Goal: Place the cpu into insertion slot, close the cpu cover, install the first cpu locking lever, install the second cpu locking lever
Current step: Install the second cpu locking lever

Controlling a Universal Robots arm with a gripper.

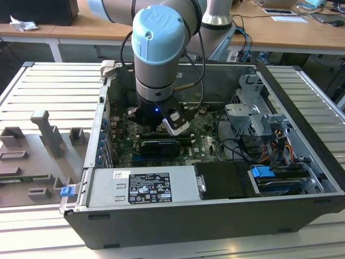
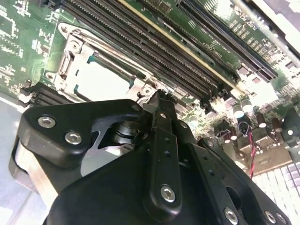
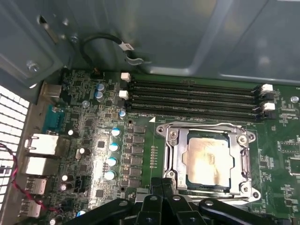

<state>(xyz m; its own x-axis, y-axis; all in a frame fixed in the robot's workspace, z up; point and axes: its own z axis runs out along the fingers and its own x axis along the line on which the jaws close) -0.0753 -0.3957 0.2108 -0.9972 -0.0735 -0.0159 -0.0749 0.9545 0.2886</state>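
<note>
Gripper (image 3: 161, 190): fingers pressed together, holding nothing, tips at the socket's edge.
CPU (image 3: 207, 161): seated in the insertion slot (image 3: 174, 161), just beyond the fingertips.
CPU cover (image 3: 206, 127): lying flat around the chip.

Both wrist views close above socket (image 3: 206, 161)

CPU (image 3: 207, 162): flat square chip, pale silver-beige face with a brownish smear, lying level inside the insertion slot (image 3: 174, 159) below my wrist. Insertion slot: square socket with a silver metal rim, set in green circuit board just beside the long black memory slots. CPU cover (image 3: 242, 161): thin silver frame plate, lying flat over the chip's edges, face showing through its centre window.
</note>
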